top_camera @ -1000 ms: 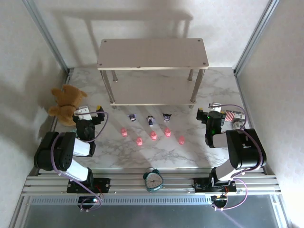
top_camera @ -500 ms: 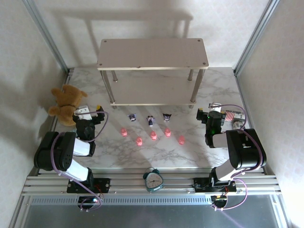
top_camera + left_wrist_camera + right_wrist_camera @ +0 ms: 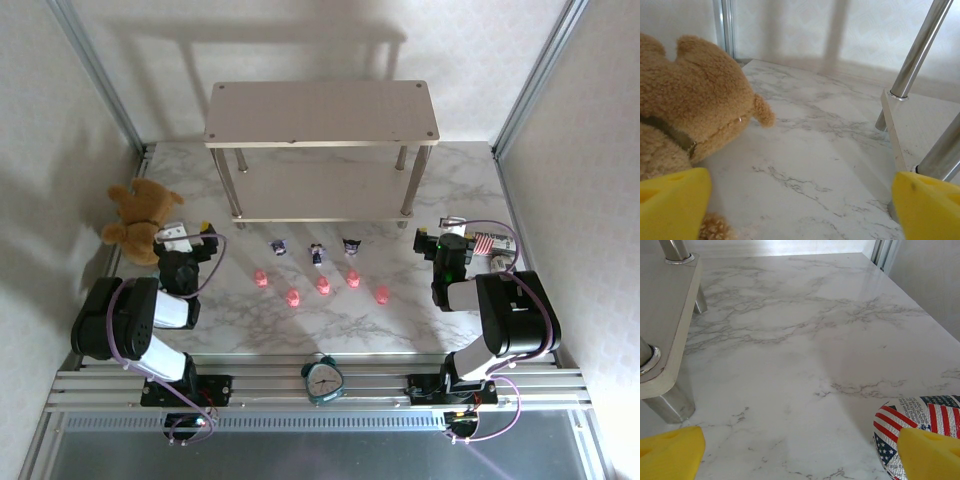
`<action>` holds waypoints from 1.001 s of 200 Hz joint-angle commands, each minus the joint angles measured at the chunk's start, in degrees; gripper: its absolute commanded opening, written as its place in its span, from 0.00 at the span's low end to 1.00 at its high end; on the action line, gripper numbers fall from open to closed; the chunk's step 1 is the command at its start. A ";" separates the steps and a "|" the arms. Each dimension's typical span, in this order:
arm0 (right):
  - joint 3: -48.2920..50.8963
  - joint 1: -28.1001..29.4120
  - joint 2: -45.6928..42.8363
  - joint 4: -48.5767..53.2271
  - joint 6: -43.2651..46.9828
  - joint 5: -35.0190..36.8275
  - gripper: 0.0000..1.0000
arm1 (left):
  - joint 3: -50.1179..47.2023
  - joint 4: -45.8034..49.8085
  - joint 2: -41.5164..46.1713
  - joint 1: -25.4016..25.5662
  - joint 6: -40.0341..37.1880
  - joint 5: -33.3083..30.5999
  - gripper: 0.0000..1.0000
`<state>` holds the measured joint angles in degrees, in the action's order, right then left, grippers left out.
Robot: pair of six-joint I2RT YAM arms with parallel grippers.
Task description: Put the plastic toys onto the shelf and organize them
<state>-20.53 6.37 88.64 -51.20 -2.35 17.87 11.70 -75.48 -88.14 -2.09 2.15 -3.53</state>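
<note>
In the top external view, the shelf (image 3: 320, 110) is standing at the far middle of the desk (image 3: 330, 325), both of its boards bare. Three purple-and-white toys (image 3: 317, 254) are lying in a row just in front of it, and five pink toys (image 3: 323, 286) are lying in a loose row nearer the arms, all on the desk surface and apart from one another. The left pincer (image 3: 188, 237) is raised above the desk, just beside the teddy bear (image 3: 140, 215); the right pincer (image 3: 440, 238) is resting low beside a flag-patterned object (image 3: 487, 243). An alarm clock (image 3: 323, 380) is sitting at the near edge between the arm bases. In the left wrist view, the left pincer's yellow fingers (image 3: 671, 205) are standing wide apart, released, with bare desk between them, the bear at the left and the shelf's lower board and legs at the right. In the right wrist view, the right pincer's yellow fingers (image 3: 670, 452) are likewise spread and grasping nothing, the shelf's corner at the left and the flag-patterned object touching or just beside the right-hand finger.
</note>
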 commanded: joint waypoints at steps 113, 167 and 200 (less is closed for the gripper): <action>-1.57 0.08 -1.42 2.48 -0.40 -0.12 0.83 | 17.32 51.87 29.72 12.31 7.13 -12.32 0.53; -19.01 0.63 -17.61 40.22 -1.76 -2.25 0.79 | 21.91 61.12 35.86 12.85 7.41 -7.72 0.55; -24.44 6.70 -26.55 59.97 -9.22 -0.10 0.79 | 24.78 64.60 34.60 12.86 9.55 -7.58 0.54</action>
<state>-42.81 8.64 66.37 -11.97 -6.17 16.56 33.52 -15.97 -53.30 10.48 9.32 -11.99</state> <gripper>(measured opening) 0.787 0.548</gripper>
